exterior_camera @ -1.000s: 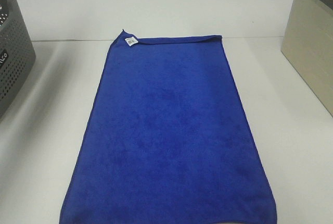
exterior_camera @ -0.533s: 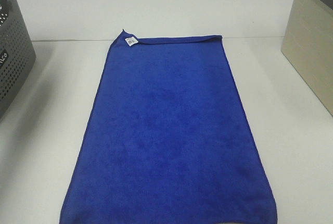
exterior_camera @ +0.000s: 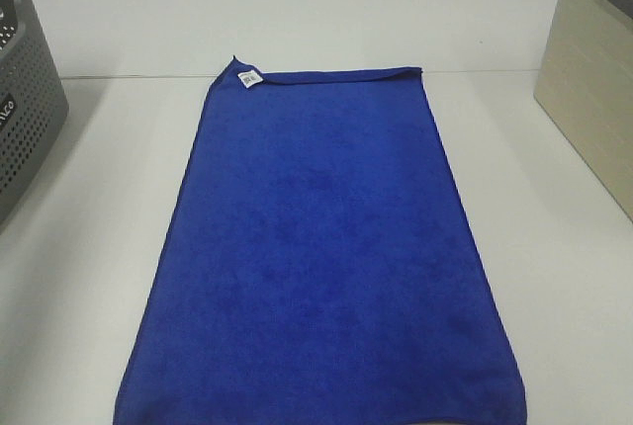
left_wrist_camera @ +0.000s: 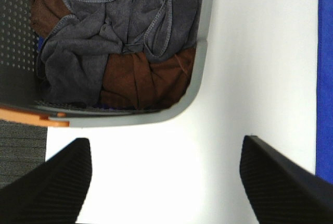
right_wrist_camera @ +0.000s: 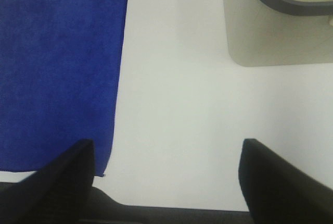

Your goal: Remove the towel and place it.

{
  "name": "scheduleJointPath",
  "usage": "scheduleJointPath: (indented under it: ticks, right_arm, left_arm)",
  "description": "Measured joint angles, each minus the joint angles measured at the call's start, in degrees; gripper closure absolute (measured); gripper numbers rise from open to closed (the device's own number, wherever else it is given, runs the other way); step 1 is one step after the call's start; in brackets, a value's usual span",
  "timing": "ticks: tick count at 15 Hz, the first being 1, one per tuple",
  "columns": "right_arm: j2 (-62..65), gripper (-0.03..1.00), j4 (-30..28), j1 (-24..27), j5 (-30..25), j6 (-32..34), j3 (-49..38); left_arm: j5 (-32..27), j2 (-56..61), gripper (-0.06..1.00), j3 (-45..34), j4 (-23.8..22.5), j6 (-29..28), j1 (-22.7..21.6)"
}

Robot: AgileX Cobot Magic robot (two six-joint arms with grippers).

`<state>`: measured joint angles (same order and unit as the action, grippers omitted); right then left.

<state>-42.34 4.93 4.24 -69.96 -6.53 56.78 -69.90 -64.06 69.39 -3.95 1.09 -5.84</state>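
The towel lies spread flat down the middle of the white table, deep blue, with a small white tag at its far left corner. Neither arm shows in the high view. The left wrist view has the left gripper open above bare table, a strip of the towel along one side. In the right wrist view the right gripper stands open over bare table, beside the towel and its near corner. Nothing sits between either pair of fingers.
A grey perforated basket stands at the table's left edge; its rim encloses crumpled grey and brown cloths. A beige box with a dark rim stands at the right.
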Motion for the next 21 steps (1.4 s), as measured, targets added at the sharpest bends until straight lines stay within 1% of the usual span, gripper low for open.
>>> scheduleJointPath:
  ticks: [1, 2, 5, 7, 9, 10, 11, 12, 13, 15, 18, 21]
  right_arm:
    - [5.7, 0.22, 0.0, 0.0, -0.1, 0.3, -2.8]
    - [8.5, 0.22, 0.0, 0.0, -0.1, 0.9, -3.7]
    - [21.9, 0.22, -0.1, 0.0, -0.1, 3.5, -10.0]
    - [27.0, 0.22, -0.5, 0.0, -0.1, 3.9, -12.4]
    - [31.2, 0.22, -1.7, 0.0, 0.2, 4.2, -15.3]
    - [32.9, 0.22, -1.8, 0.0, 1.1, 4.2, -16.6]
    - [34.4, 0.22, -1.8, 0.0, 1.7, 4.2, -17.8]
    - [36.7, 0.22, -1.8, 0.0, 2.8, 4.2, -19.2]
    - [37.3, 0.22, -1.8, 0.0, 3.3, 3.8, -19.3]
    - [37.5, 0.22, -1.8, 0.0, 4.1, 2.4, -19.7]
    - [37.5, 0.22, -1.6, 0.0, 4.4, 1.6, -23.1]
    - [37.4, 0.22, -0.1, 0.0, 7.2, 1.1, -27.2]
  left_arm:
    - [0.0, 3.9, 0.20, -2.5, 0.0, 0.2, 0.0]
    - [0.0, 6.1, 0.20, -3.6, 0.0, 0.5, 0.0]
    - [1.7, 18.0, 0.20, -12.4, 0.0, 3.3, 0.0]
    - [5.5, 24.2, 0.20, -17.8, 0.5, 3.8, 0.0]
    - [9.8, 31.1, 0.20, -24.9, 3.1, 5.2, 0.0]
    - [10.8, 34.7, 0.20, -27.6, 4.4, 6.8, 0.1]
    - [11.0, 37.8, 0.20, -30.0, 4.7, 8.2, 1.5]
    - [10.6, 42.7, 0.20, -32.7, 5.0, 8.9, 4.8]
    - [10.0, 45.3, 0.20, -33.5, 4.9, 8.8, 5.2]
    - [9.6, 52.1, 0.20, -35.3, 4.9, 6.3, 5.1]
    - [8.8, 61.1, 0.20, -37.6, 4.8, 3.9, 5.1]
    - [7.3, 64.3, 0.20, -38.8, 4.7, 2.4, 5.1]
